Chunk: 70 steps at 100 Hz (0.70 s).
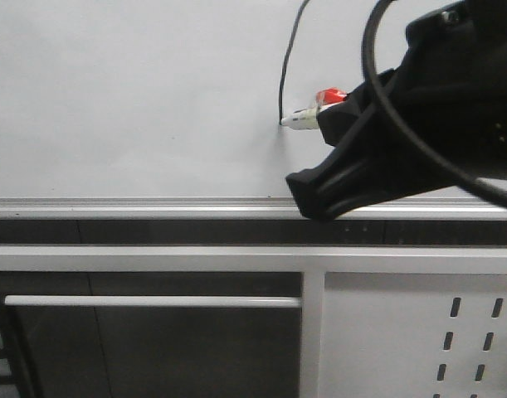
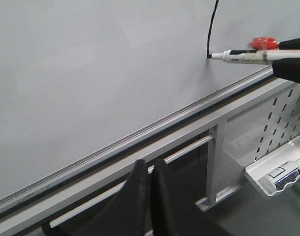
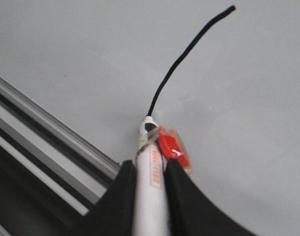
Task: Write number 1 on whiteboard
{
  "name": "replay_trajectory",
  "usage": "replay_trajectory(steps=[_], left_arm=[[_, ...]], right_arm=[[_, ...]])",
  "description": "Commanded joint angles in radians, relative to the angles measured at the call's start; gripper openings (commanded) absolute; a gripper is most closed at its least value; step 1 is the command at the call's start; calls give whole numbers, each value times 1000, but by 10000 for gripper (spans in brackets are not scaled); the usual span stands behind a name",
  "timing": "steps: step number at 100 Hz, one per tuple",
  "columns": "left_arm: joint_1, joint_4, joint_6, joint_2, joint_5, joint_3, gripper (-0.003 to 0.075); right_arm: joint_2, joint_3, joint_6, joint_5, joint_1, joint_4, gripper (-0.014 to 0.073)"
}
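Now the right black gripper [image 3: 150, 196] pinches a white marker pen [image 3: 150, 172], its tip touching the glossy pale whiteboard [image 1: 137, 99]. From the tip, the thin black stroke [image 1: 288, 58] runs toward 12 o'clock. Left gripper [image 2: 150, 196] fingers are pressed together, empty.

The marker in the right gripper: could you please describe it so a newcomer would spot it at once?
Find the large pale whiteboard above its silver rail, then the thin black number 1 stroke. At the stroke's lower end sits the marker, white-barrelled with a red tag, clamped in the right gripper.
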Motion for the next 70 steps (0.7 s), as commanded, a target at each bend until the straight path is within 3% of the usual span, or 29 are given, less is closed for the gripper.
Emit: replay_trajectory(steps=[1, 44, 61, 70], left_arm=[[-7, 54, -11, -8, -7, -23, -18], [-7, 50, -11, -8, -21, -23, -18], [-27, 37, -11, -8, -33, -23, -18], [-43, 34, -9, -8, -46, -23, -18]], right_arm=[[-13, -29, 3, -80, -16, -3, -61], [-65, -29, 3, -89, 18, 49, -61], [-166, 9, -37, -100, 185, 99, -61], [-218, 18, -75, -124, 297, 233, -61]])
